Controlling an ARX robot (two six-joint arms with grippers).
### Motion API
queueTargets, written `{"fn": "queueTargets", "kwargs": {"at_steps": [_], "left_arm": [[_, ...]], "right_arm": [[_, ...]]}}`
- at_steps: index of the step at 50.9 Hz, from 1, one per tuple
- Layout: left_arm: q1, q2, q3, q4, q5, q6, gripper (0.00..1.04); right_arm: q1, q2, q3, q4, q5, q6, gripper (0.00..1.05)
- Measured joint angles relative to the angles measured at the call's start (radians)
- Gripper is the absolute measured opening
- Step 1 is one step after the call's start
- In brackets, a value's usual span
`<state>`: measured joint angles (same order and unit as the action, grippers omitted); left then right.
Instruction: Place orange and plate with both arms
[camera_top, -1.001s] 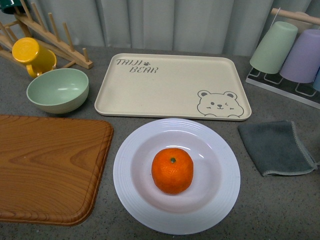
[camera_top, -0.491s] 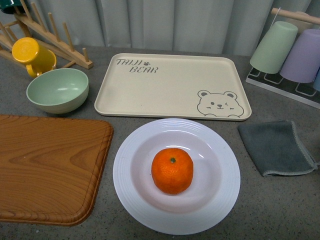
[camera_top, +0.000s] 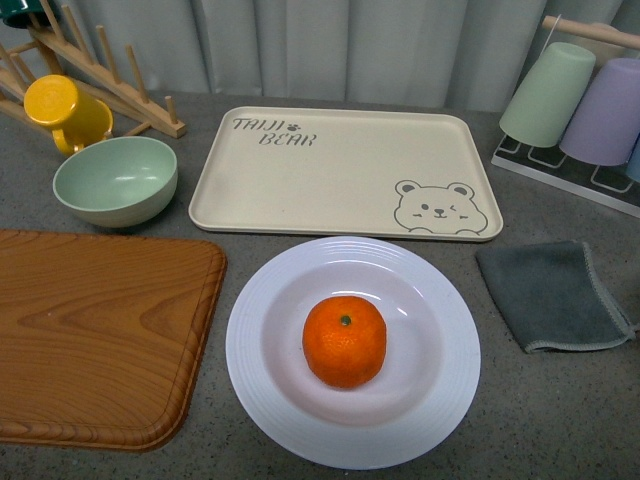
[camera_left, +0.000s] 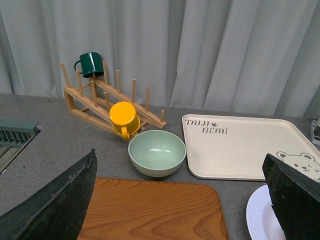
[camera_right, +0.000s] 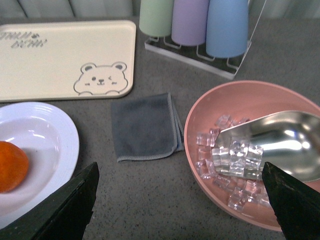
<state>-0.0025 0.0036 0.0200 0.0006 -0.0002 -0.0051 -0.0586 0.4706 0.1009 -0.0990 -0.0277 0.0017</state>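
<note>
The orange (camera_top: 344, 341) sits at the middle of the white plate (camera_top: 250, 390), low and centre in your front view, on the grey table (camera_top: 540, 420). Just above the plate lies the beige bear tray (camera_top: 340, 175); a wooden board (camera_top: 100, 330) fills the lower left and a grey cloth (camera_top: 550, 295) lies at right. In the wrist views, your left tool (camera_left: 179, 157) and right tool (camera_right: 180, 167) each stand spread wide and empty.
</note>
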Motion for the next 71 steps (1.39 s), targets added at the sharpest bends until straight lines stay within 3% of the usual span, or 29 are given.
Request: {"fn": "queueTargets", "kwargs": {"at_steps": [9,22,36,49,71], "left_arm": [[0.0,0.0,0.0,0.0,0.0,0.0,0.98],[0.0,0.0,0.0,0.0,0.0,0.0,0.98],[0.0,0.0,0.0,0.0,0.0,0.0,0.98],[0.0,0.0,0.0,0.0,0.0,0.0,0.98],[0.0,0.0,0.0,0.0,0.0,0.0,0.98]], "right_arm": [[-0.085,0.463,0.08,0.226,-0.116,0.006,0.96],[-0.003,0.958,0.174,0.357,-0.296,0.142,0.96],[0.087,1.194,0.236,0.485,-0.405,0.307,0.96],[0.109,1.422,0.31,0.668,-0.624,0.551,0.96],[0.155,1.638,0.407,0.857,-0.702,0.774,0.96]]}}
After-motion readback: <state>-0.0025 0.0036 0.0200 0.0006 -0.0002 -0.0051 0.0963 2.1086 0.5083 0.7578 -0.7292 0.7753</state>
